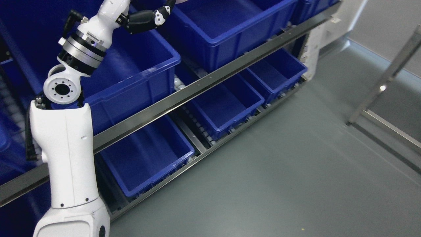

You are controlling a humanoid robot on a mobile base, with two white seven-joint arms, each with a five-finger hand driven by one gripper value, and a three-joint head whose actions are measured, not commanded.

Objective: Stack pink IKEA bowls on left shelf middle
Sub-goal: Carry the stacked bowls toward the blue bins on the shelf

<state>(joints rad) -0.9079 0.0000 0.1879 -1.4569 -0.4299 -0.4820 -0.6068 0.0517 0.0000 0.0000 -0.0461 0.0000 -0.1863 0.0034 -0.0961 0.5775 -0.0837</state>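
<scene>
My left arm [70, 141] rises from the lower left and reaches up over the shelf. Its hand [149, 18] sits at the top edge, above the gap between two large blue bins [138, 75] on the middle level, and is partly cut off by the frame. A thin pink sliver [183, 1] shows at the very top edge just right of the hand; I cannot tell whether it is a bowl or whether the hand holds it. No whole pink bowl is in view. All the bins that I can see into look empty.
A second middle-level bin [230, 29] stands to the right. Three smaller blue bins [148, 158] [223, 102] [276, 72] sit on the lower level behind a metal rail [197, 89]. Grey floor [279, 164] spreads right, with a metal frame [381, 98] at the far right.
</scene>
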